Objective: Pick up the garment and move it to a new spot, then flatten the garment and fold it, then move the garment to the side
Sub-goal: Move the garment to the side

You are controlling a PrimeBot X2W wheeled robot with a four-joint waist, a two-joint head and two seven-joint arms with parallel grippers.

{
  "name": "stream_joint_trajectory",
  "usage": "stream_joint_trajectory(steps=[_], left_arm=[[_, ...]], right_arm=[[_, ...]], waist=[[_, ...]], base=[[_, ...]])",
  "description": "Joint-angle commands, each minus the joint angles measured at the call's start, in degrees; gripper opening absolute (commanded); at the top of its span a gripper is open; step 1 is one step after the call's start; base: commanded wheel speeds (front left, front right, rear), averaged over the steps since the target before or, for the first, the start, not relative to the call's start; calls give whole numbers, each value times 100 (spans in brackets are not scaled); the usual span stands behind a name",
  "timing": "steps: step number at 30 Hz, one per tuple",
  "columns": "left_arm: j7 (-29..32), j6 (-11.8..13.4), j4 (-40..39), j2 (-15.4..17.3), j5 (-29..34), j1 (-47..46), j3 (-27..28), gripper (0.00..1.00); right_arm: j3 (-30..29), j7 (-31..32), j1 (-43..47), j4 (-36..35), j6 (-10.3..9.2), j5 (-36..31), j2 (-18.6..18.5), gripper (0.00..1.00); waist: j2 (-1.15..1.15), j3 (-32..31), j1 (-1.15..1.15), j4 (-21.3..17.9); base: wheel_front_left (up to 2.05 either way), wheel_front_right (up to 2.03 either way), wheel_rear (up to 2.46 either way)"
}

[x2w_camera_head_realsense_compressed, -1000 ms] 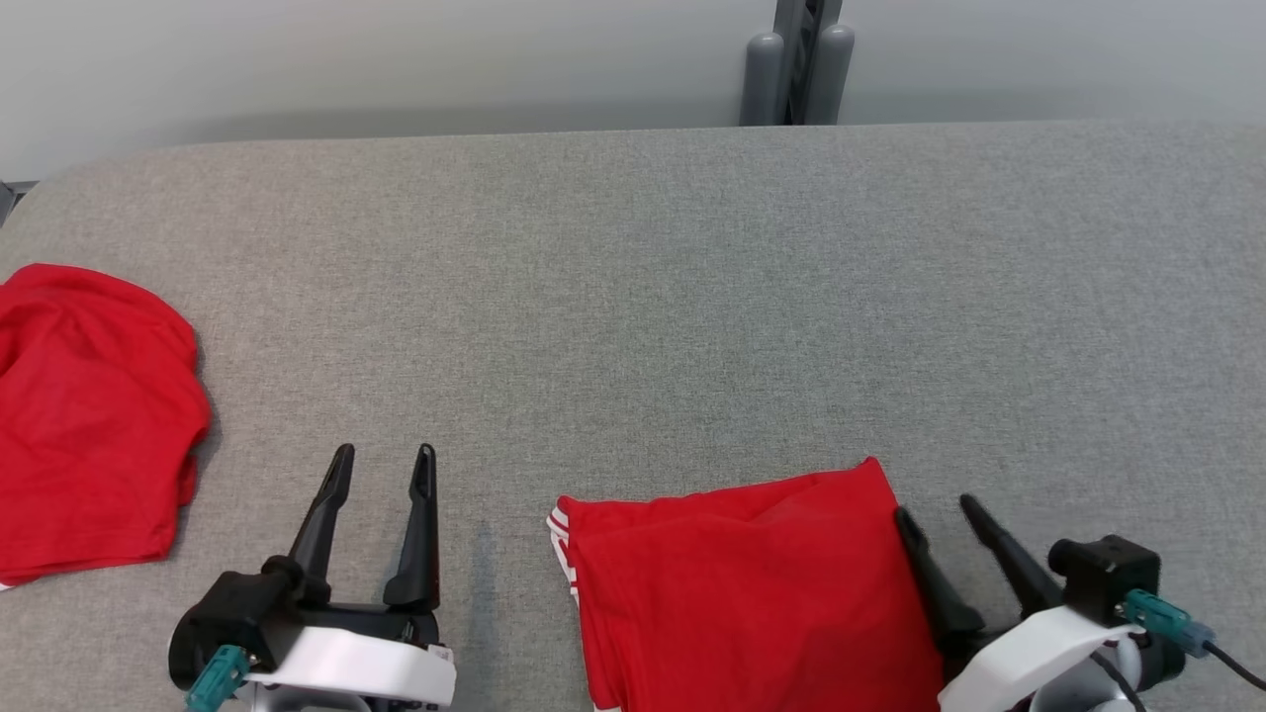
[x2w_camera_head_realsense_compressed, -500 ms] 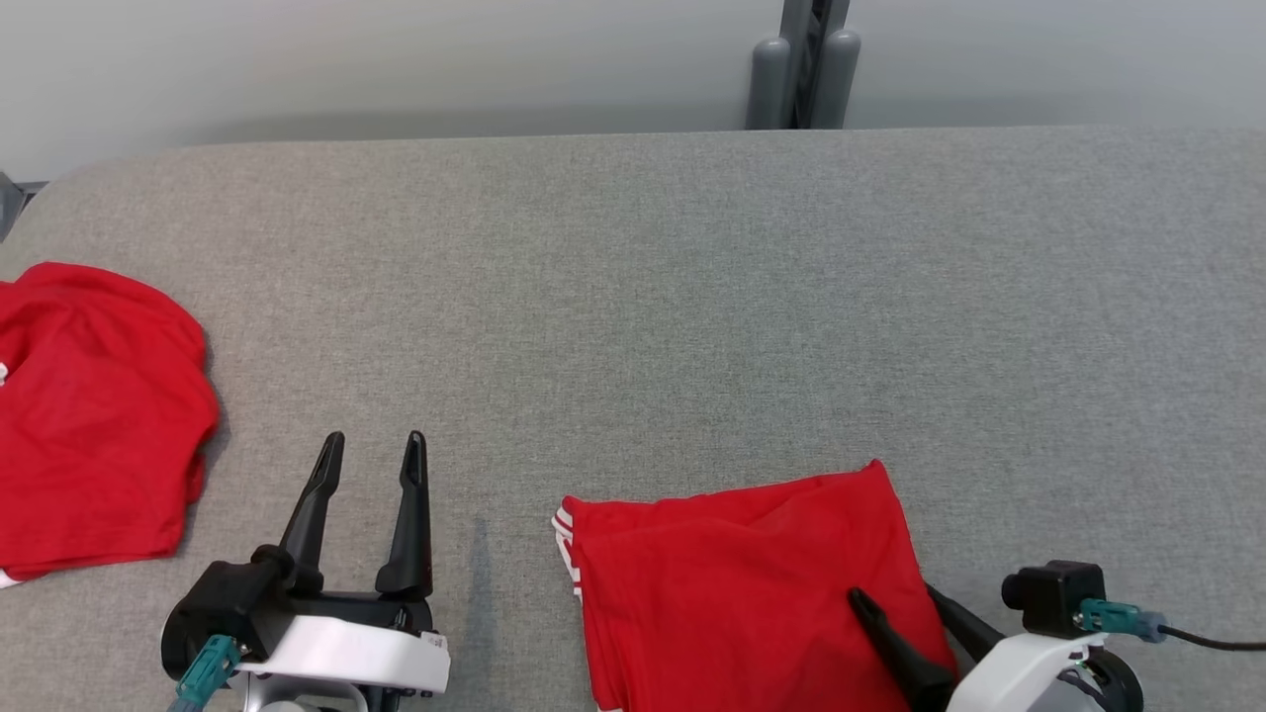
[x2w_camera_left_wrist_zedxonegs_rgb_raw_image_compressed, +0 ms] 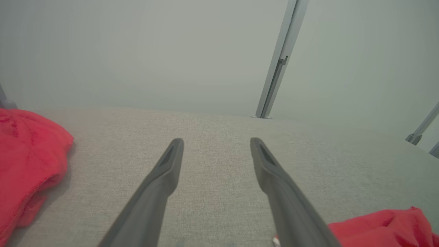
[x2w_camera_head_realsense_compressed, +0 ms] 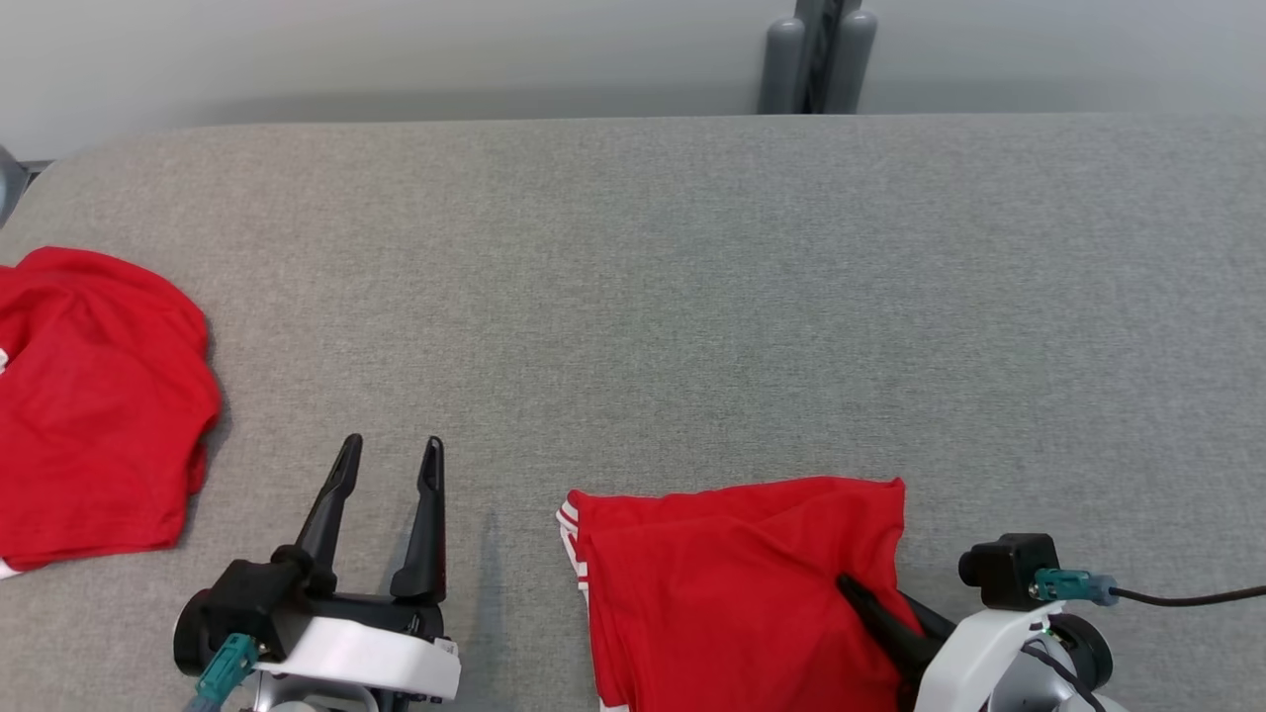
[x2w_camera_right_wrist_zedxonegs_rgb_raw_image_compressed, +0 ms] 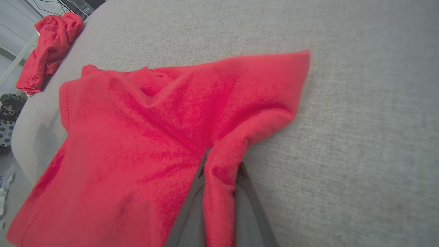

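The garment (x2w_camera_head_realsense_compressed: 732, 583) is a folded red piece with white stripes at its left edge, lying at the near edge of the grey table (x2w_camera_head_realsense_compressed: 692, 297). My right gripper (x2w_camera_head_realsense_compressed: 862, 593) is shut on its right edge. The right wrist view has the two fingers pinching a raised ridge of red cloth (x2w_camera_right_wrist_zedxonegs_rgb_raw_image_compressed: 154, 137) at the right gripper (x2w_camera_right_wrist_zedxonegs_rgb_raw_image_compressed: 223, 159). Left of the garment, my left gripper (x2w_camera_head_realsense_compressed: 392, 443) hovers open over bare table, nothing between its fingers (x2w_camera_left_wrist_zedxonegs_rgb_raw_image_compressed: 216, 140). The garment's corner (x2w_camera_left_wrist_zedxonegs_rgb_raw_image_compressed: 380, 226) sits at the lower right of the left wrist view.
Another red garment (x2w_camera_head_realsense_compressed: 89, 405) lies bunched at the table's left end, also visible as red cloth (x2w_camera_left_wrist_zedxonegs_rgb_raw_image_compressed: 24, 161) and a crumpled heap (x2w_camera_right_wrist_zedxonegs_rgb_raw_image_compressed: 48, 44). A grey post (x2w_camera_head_realsense_compressed: 816, 54) stands behind the far edge. Wheels (x2w_camera_right_wrist_zedxonegs_rgb_raw_image_compressed: 7, 116) sit below the table's edge.
My right gripper has drawn back along the garment's right edge and shut on it, bunching the cloth into a ridge. The left gripper stays open. The head camera has shifted slightly.
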Motion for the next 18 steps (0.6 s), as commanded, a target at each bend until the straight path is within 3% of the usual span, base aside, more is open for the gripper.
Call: stream_joint_trajectory(steps=[1, 9, 18], left_arm=[[2, -41, 15, 15, 70, -78, -25, 100], [2, -79, -46, 17, 312, -115, -130, 100], [2, -145, -238, 17, 519, -384, -411, 100]], right_arm=[[47, -11, -37, 79, 1, -9, -87, 0], [394, -17, -456, 157, 0, -234, -615, 0], [530, -55, -1188, 304, -1, -274, -1602, 0]], waist=[[0, -25, 0, -33], [0, -133, 0, -397], [0, 239, 0, -930]], base=[[0, 0, 0], [0, 0, 0], [0, 0, 0]])
